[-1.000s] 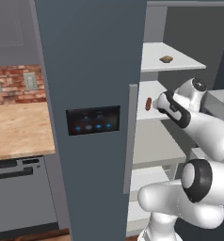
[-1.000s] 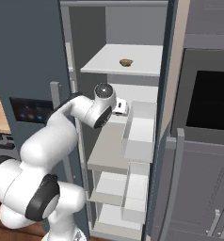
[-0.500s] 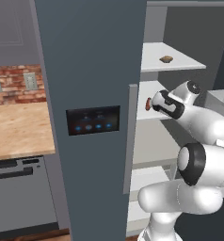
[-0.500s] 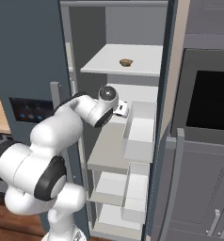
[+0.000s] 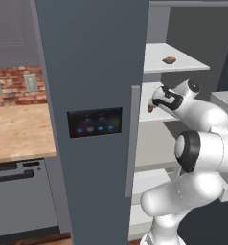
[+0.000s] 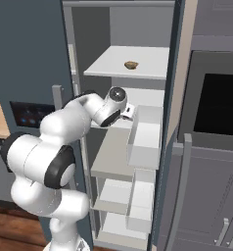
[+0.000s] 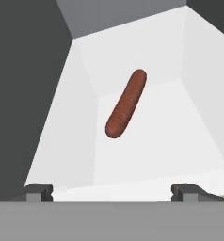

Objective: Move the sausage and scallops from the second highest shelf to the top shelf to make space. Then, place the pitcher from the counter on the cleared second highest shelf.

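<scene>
Fingers [image 7: 112,192] spread wide apart, empty, near reddish-brown ridged sausage [image 7: 126,104] with rounded ends.

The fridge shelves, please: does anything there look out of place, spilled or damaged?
Nothing stands out. The scallops sit neatly on the top shelf, and the sausage lies whole on the shelf below, ahead of the open gripper. No spill or damage shows.

Simulated kitchen: open fridge [image 6: 138,147] beside wooden counter [image 5: 17,134], brick wall [image 5: 15,86] behind, oven [image 6: 219,110] alongside.
</scene>
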Tool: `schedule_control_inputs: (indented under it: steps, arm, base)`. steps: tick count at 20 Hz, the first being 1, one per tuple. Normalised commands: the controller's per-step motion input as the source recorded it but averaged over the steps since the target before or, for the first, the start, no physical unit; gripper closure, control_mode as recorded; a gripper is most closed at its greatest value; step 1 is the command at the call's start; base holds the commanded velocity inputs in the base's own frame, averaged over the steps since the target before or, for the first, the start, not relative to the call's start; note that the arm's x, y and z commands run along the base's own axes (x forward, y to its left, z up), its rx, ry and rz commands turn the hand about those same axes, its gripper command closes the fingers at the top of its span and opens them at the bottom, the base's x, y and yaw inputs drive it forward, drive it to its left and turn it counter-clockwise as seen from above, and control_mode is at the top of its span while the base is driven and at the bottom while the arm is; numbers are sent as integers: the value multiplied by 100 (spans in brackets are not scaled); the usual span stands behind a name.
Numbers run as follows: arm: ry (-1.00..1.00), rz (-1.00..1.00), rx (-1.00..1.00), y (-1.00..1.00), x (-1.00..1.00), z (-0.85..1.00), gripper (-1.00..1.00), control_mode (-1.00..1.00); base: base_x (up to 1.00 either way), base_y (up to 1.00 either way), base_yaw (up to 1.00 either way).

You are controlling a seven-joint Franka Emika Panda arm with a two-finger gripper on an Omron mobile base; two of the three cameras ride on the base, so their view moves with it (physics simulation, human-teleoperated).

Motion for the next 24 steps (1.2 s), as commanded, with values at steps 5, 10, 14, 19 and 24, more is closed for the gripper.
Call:
schedule_control_inputs:
  steps: [5, 10, 14, 19, 24]
  arm:
    - [2, 0, 0, -6, 30, -11, -100, -100]
    - [1, 0, 0, -16, 27, -23, -100, -100]
    - [0, 0, 0, -19, 25, -24, -100, -100]
    - [0, 0, 0, -5, 30, -12, -100, -100]
    - [2, 0, 0, 0, 39, -6, -100, -100]
  base:
    - [0, 0, 0]
    - [0, 0, 0]
    - [0, 0, 0]
    - [0, 0, 0]
    - [0, 0, 0]
